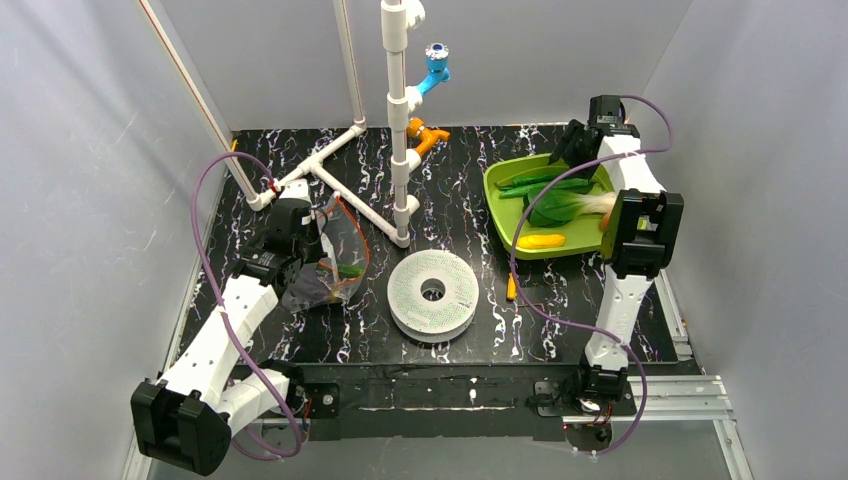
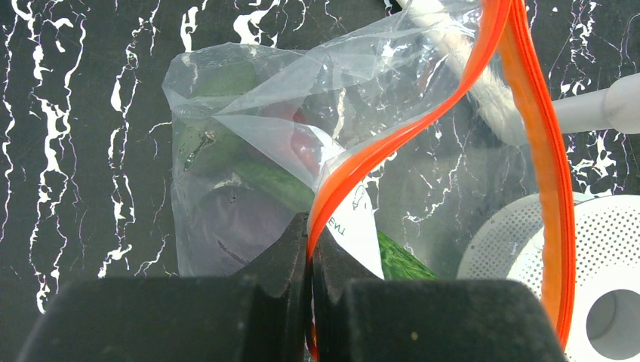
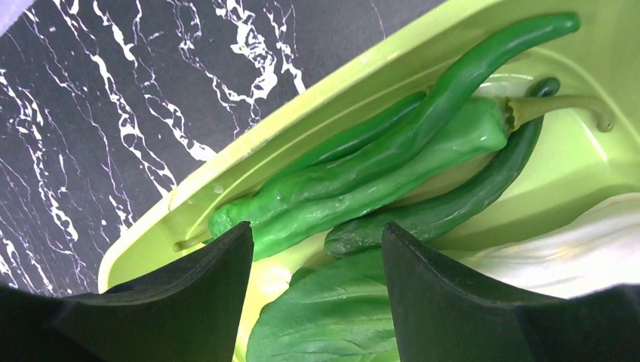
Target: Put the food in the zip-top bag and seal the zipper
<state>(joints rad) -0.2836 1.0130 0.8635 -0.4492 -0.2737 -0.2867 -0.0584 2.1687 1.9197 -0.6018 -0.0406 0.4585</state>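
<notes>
The clear zip-top bag [image 1: 330, 262] lies at the left of the table with its mouth held open. My left gripper [image 1: 306, 238] is shut on the orange-red zipper [image 2: 377, 154] at the mouth edge. Inside the bag [image 2: 249, 151] I see a purple eggplant [image 2: 241, 222], a dark red piece [image 2: 302, 147] and a green piece [image 2: 400, 260]. My right gripper [image 1: 572, 145] is open over the lime-green tray [image 1: 500, 195], just above green peppers [image 3: 392, 158] and the bok choy [image 3: 332, 317]. A yellow corn cob lies in the tray's front.
A white perforated disc [image 1: 432, 291] sits mid-table beside the bag. A white pipe frame [image 1: 345, 185] stands behind the bag, with blue and orange fittings. A small orange-handled screwdriver [image 1: 511, 288] lies in front of the tray. Grey walls enclose the table.
</notes>
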